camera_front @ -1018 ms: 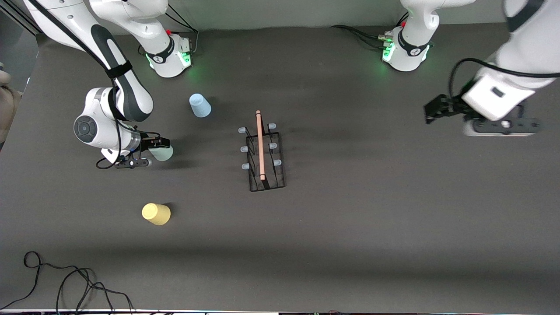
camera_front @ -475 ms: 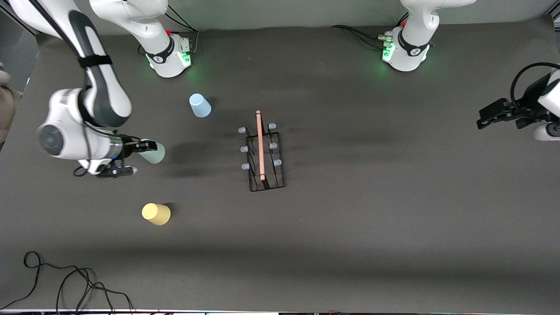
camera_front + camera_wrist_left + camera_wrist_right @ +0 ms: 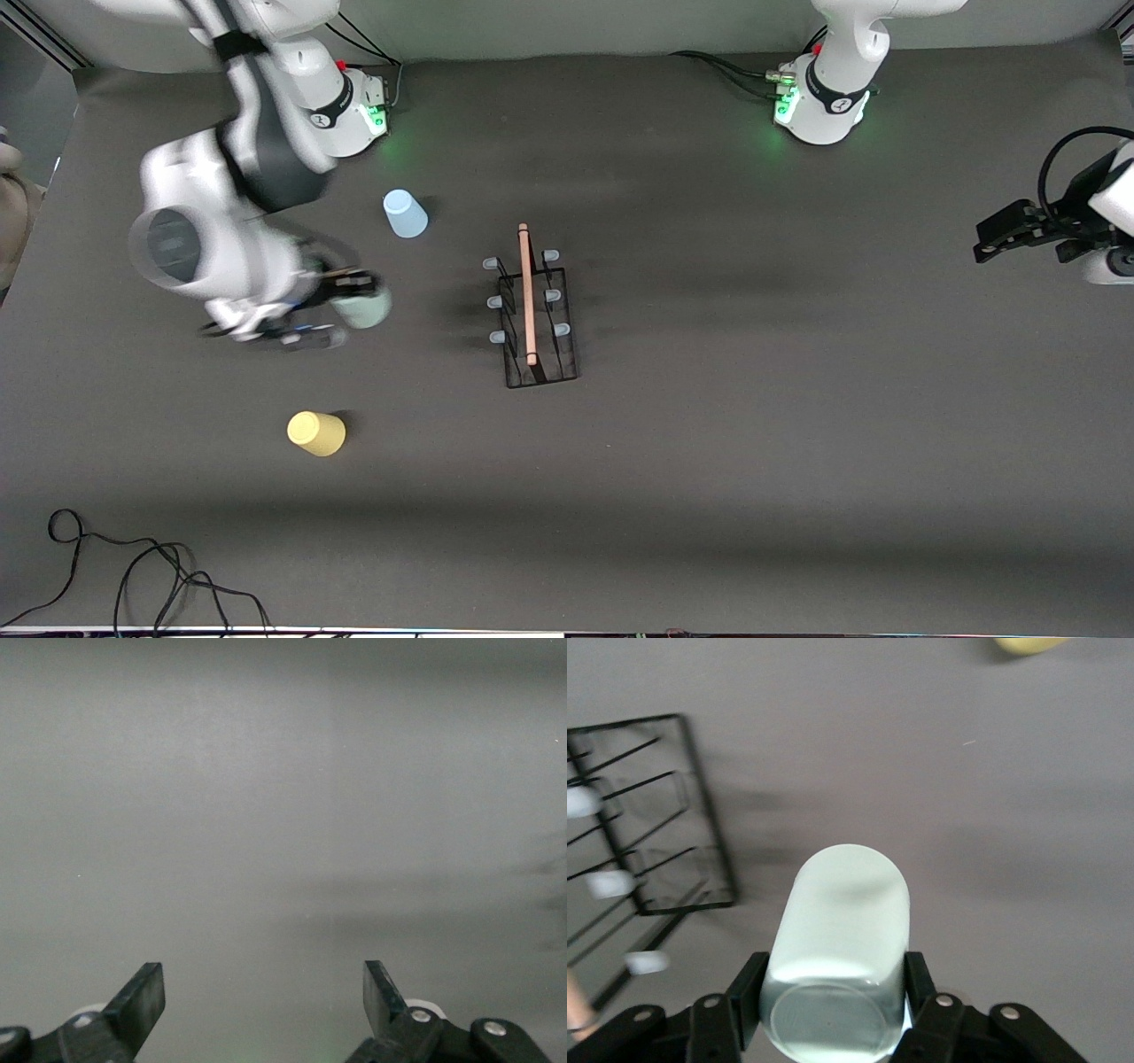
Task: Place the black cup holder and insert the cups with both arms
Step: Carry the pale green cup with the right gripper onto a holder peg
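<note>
The black cup holder (image 3: 532, 310) stands mid-table with its wooden rod along the top; it also shows in the right wrist view (image 3: 647, 824). My right gripper (image 3: 347, 291) is shut on the pale mint green cup (image 3: 361, 307), held upside down in the air over the table between the holder and the right arm's end; the fingers clamp the cup (image 3: 837, 948) at both sides. The light blue cup (image 3: 404, 213) stands upside down near the right arm's base. The yellow cup (image 3: 315, 433) lies nearer the front camera. My left gripper (image 3: 992, 239) is open and empty at the left arm's end of the table.
Black cables (image 3: 133, 576) lie at the table's front corner at the right arm's end. The two lit bases (image 3: 350, 111) (image 3: 819, 106) stand along the back edge. The left wrist view shows only bare grey table (image 3: 283, 815).
My right arm has swung the mint cup toward the holder after first drawing back. The left gripper withdrew toward the left arm's end of the table and then stayed there.
</note>
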